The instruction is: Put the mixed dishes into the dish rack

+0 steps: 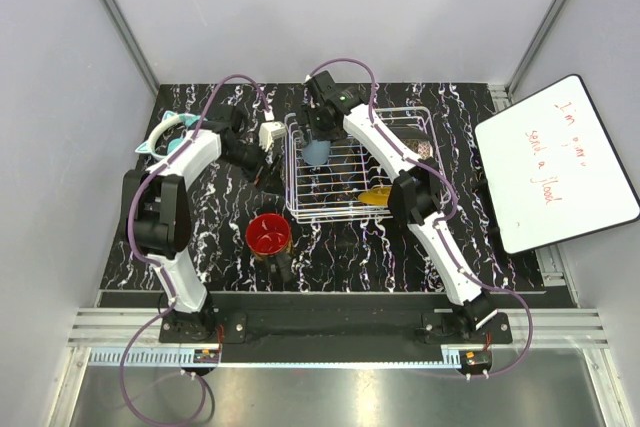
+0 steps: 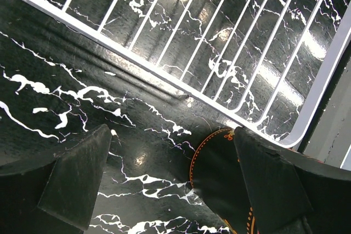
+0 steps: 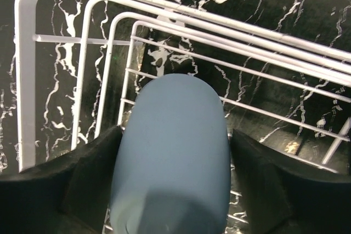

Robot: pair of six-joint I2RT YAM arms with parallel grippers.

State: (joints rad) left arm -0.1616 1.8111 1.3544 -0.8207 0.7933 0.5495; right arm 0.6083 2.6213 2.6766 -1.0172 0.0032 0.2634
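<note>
**My right claw point(image 3: 175, 135) inside the dish rack point(image 3: 24, 80), with the light blue cup point(image 3: 173, 157) between its fingers.**

The cup fills the gap between my fingers. It is matte and smooth, and its rounded end points ahead of the claw. The pads point(image 3: 104, 157) sit against or just beside its sides; I cannot tell whether they press on it. Curved white wire hoops point(image 3: 88, 53) stand ahead and to the claw's left, near the cup. Straight floor wires point(image 3: 274, 75) run ahead to the right, where more room lies open. The mustard-yellow plate point(image 1: 375, 196) stands in the same rack, well apart from this claw. My left claw point(image 2: 171, 132) is spread wide over the black marbled table point(image 2: 82, 80), with the rack's edge wire just ahead of it.
</note>
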